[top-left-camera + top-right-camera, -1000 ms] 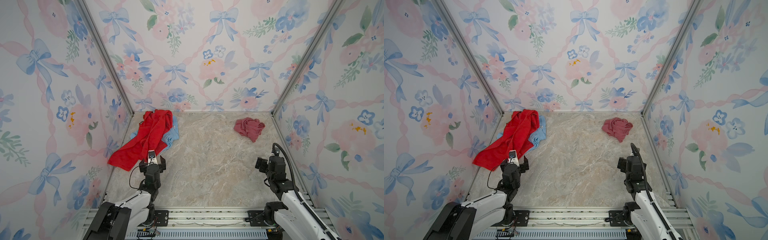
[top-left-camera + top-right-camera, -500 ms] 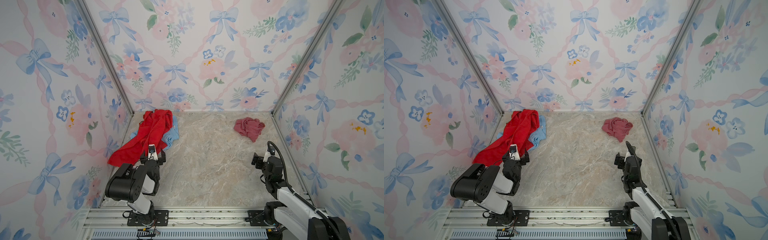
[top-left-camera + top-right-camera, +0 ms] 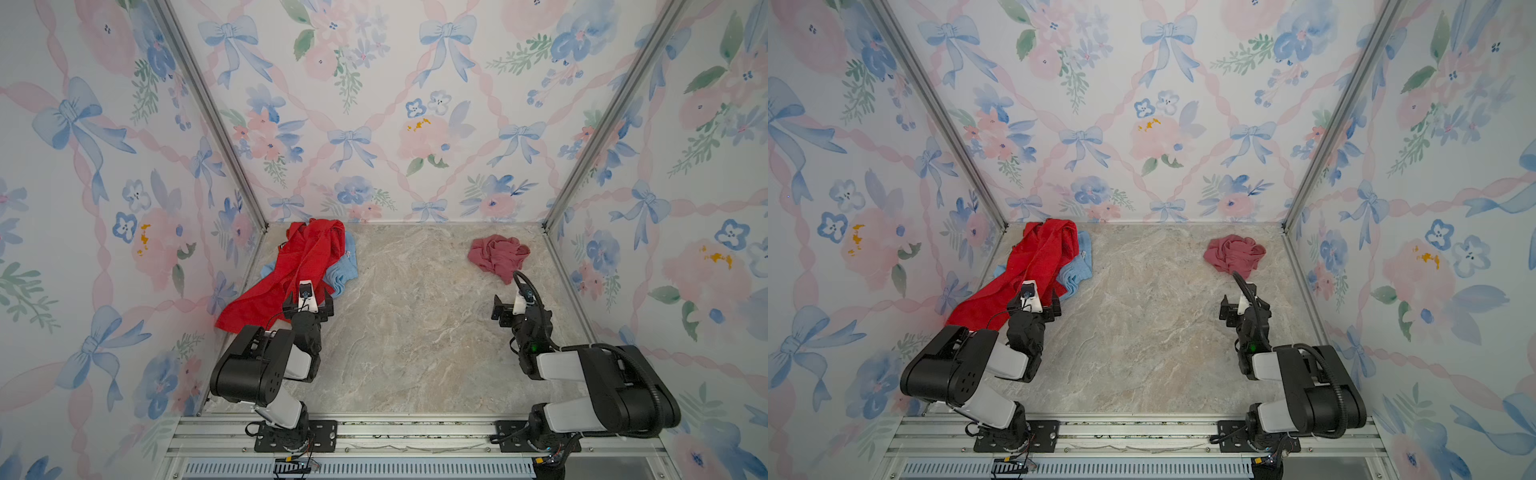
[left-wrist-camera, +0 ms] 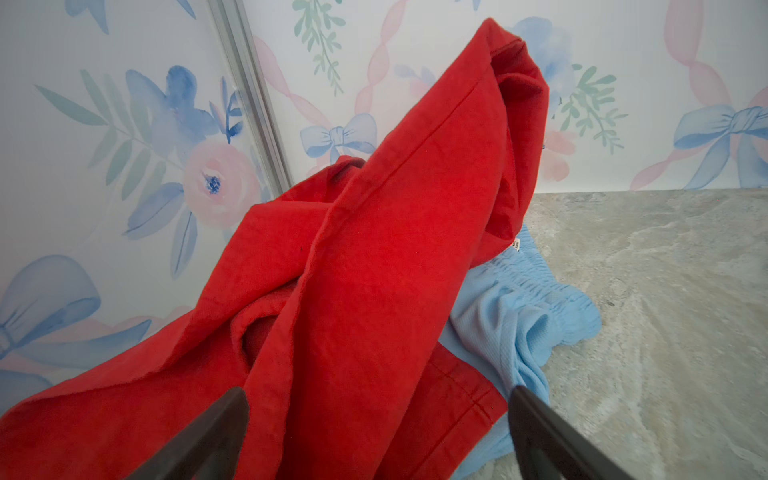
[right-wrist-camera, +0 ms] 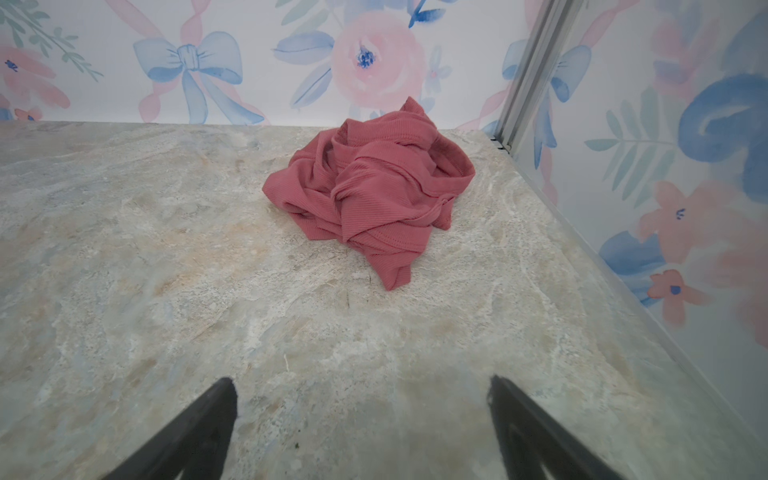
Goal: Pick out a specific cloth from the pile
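— Where's the small crumpled maroon-pink cloth (image 3: pixel 496 257)?
— Far right on the marble tabletop (image 3: pixel 415 340), well apart from the pile (image 3: pixel 309 270): bright red towel (image 3: pixel 291 282) over light blue cloth (image 3: pixel 344 275).
— Claws?
— Left gripper (image 3: pixel 308 307) and right gripper (image 5: pixel 361 384) both gape, empty.

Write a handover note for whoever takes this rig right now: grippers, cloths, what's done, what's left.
Left gripper: open, empty, at the near end of the pile.
Right gripper: open, empty, over bare table, facing the cloth but short of it.
Pile: red towel draped over the blue cloth, far left corner.
Cloth: crumpled on its own at the far right, well apart from the pile.
Done: the cloth is out of the pile.
Left: probably only parking the arms; nothing is held.
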You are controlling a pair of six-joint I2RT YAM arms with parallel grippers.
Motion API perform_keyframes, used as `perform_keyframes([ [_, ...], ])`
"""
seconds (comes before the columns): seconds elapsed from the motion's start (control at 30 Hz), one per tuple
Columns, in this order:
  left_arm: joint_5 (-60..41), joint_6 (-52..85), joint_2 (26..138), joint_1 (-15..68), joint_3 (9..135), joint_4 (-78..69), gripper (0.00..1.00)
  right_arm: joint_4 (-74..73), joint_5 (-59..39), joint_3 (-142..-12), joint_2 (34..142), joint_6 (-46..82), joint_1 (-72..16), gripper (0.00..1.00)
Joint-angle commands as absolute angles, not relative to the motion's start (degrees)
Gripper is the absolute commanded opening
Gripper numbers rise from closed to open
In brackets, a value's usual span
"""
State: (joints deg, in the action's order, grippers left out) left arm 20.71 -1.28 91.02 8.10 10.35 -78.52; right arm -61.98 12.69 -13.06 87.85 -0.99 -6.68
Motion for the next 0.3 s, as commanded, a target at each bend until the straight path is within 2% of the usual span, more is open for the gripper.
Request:
perform_keyframes([
  [0.0, 21.0, -0.6, 91.0, 7.7, 10.8, -77.5, 0.98, -59.5, 22.5, -18.5, 88.3, -2.7, -9.5, 0.97],
  [0.03, 21.0, -0.6, 90.9, 7.6, 10.9, -77.4, 0.98, -53.7, 18.0, -20.4, 87.5, -0.9, -7.2, 0.97],
  [0.1, 20.9, -0.5, 90.9, 7.6, 11.3, -76.9, 0.98, -54.7, 13.1, -21.4, 89.0, 0.9, -4.1, 0.97],
  [0.27, 20.5, -0.3, 90.5, 7.3, 11.0, -76.5, 0.98, -53.6, 14.7, -21.8, 88.9, 0.8, -4.7, 0.97],
])
